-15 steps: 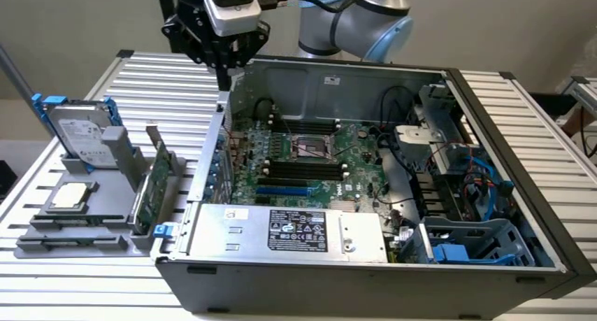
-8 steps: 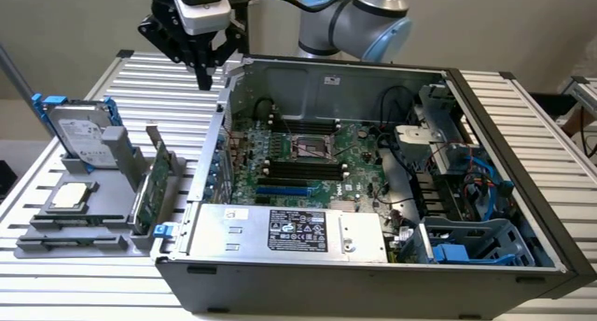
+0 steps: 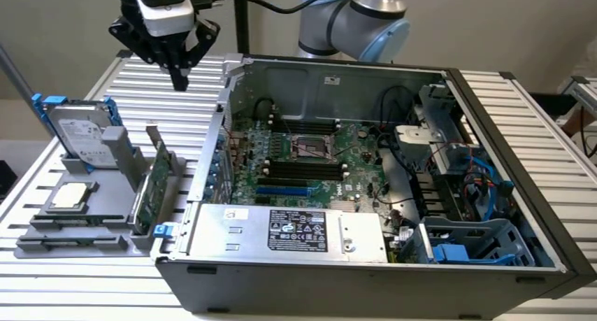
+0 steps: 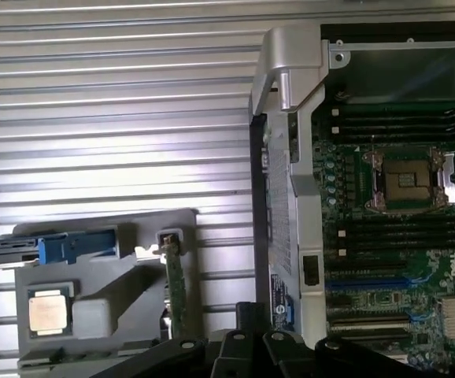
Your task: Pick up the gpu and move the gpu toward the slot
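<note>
My black gripper [image 3: 179,80] hangs pinched shut on nothing above the slatted aluminium table [image 3: 94,293]. It is well apart from the thin green-board gpu with its silver end bracket [image 3: 155,184], which stands on edge in a grey plastic holder [image 3: 84,226], far face hidden. The long bright-blue slot [image 3: 282,192] lies inside the open grey computer case [image 3: 373,293], hard to trace among dark components.
</note>
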Controlling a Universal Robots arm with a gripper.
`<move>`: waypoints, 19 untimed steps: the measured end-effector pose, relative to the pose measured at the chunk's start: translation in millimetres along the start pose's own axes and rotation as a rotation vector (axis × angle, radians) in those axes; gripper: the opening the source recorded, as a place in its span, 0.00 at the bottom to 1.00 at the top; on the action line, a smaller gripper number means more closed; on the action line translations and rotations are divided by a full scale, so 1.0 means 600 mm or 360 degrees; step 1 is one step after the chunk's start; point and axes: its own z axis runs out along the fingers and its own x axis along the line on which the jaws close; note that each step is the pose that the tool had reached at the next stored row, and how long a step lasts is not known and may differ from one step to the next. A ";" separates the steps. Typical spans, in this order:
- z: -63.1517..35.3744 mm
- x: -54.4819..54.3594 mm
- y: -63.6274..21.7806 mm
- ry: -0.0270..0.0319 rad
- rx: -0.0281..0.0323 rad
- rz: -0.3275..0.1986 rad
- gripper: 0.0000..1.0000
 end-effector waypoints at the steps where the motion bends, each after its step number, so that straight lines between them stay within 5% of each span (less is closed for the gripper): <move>1: 0.001 0.007 -0.001 0.00000 0.00000 0.0000 0.11; 11: 0.006 0.037 -0.043 0.00000 -0.00001 0.0000 0.11; 19: 0.014 0.060 -0.063 0.00000 -0.00001 -0.0001 0.11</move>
